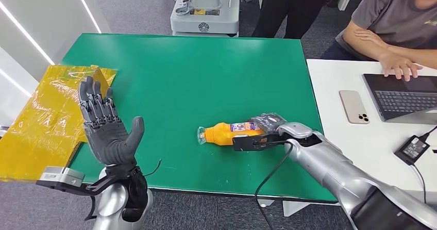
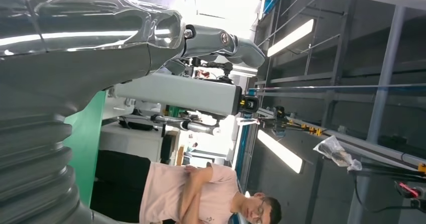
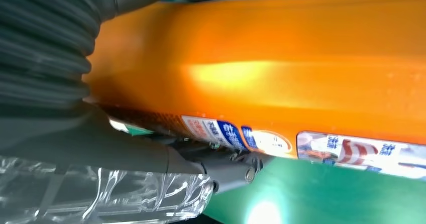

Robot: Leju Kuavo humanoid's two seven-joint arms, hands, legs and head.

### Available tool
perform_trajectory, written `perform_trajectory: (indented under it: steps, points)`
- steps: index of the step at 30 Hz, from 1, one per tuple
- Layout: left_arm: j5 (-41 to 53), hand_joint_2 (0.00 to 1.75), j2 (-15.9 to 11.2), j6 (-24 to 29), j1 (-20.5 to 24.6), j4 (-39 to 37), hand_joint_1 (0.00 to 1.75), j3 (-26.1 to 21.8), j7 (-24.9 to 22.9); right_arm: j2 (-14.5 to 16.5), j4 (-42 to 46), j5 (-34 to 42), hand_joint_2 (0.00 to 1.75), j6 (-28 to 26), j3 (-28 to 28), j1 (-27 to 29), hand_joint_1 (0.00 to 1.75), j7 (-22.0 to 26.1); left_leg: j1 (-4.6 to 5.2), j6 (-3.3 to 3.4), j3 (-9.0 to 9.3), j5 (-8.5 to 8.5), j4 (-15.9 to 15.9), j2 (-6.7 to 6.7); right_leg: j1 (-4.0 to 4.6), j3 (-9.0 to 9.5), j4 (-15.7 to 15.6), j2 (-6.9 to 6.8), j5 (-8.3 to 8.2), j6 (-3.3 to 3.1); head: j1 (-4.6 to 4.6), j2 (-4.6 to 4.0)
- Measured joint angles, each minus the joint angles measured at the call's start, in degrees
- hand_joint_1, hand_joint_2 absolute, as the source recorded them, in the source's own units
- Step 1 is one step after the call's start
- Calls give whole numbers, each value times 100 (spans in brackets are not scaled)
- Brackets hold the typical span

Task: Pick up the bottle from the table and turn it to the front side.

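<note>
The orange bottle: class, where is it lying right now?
In the head view, the orange bottle lies on its side on the green table, near its front edge, at the right hand.

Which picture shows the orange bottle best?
The head view: the whole bottle lies on its side on the green table, with the right hand at its label end. The right wrist view shows its orange side and label close up. The left wrist view looks elsewhere.
</note>
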State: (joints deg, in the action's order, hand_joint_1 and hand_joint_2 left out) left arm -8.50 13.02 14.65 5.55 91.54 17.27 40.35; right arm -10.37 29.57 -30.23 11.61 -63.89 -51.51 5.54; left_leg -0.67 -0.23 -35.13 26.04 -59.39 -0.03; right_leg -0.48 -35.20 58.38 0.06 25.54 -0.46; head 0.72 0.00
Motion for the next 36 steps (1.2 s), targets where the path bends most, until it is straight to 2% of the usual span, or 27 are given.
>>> perform_trajectory:
  steps: [6, 9, 15, 18, 21, 23, 27, 32, 36]
  points:
    - [5, 175, -5, 17, -39, 45, 0, 0, 0, 58, 57, -64, 175, -260, 147, 93, 175, 67, 0, 0, -1, 0, 0, 0, 0, 0, 0, -2, 0, 0, 0, 0]
    - [32, 175, -6, 28, -51, 72, 0, -1, 0, 119, 131, -62, 175, -560, 291, 161, 175, 110, 0, 0, -2, 0, 0, -1, 0, 0, 1, -2, 0, 0, 1, 0]
    - [101, 175, -2, 65, -114, 173, 0, -2, 0, 355, 387, -56, 175, -1546, 852, 307, 175, 119, -2, 0, -2, 0, 1, 0, 1, -2, 2, -2, 1, 0, 1, 0]
    - [109, 175, -1, 121, -145, 199, 0, -2, 0, 508, 644, -72, 175, -2480, 1269, 463, 175, 209, -2, -1, -3, 0, 1, 0, 3, -4, 3, -2, 1, 0, 1, 0]
    - [37, 175, 2, 108, -144, 201, 0, 11, 0, 669, 1006, -89, 175, -3445, 1791, 635, 175, 457, -2, -1, -3, 0, 1, 1, 3, -6, 1, -1, 2, 0, 1, 0]
    - [3, 175, 2, 86, -142, 197, 0, 37, 0, 745, 1235, -81, 175, -3862, 2082, 761, 175, 634, -2, -1, -3, 0, 1, -1, 3, -5, 0, -3, 3, 1, 0, 0]
    - [-72, 175, 3, 12, -135, 186, 0, 81, -40, 835, 1532, -87, 175, -4144, 2436, 995, 175, 843, -1, 0, -3, 0, 1, 1, 1, -5, -1, -1, 3, 1, 1, 0]
    - [-338, 175, -2, -448, -2, -67, 0, 212, -412, 992, 1820, -181, 175, -4841, 2747, 1446, 175, 1498, -1, 0, -3, 0, 1, -1, 1, -6, -2, -2, 3, 1, 1, 0]
    - [-462, 175, -29, -933, 250, -568, 0, 360, -696, 1045, 2083, -176, 175, -4703, 2775, 1904, 175, 1992, -1, -1, -4, 1, 1, -2, 2, -7, -2, -2, 4, 1, 0, 0]
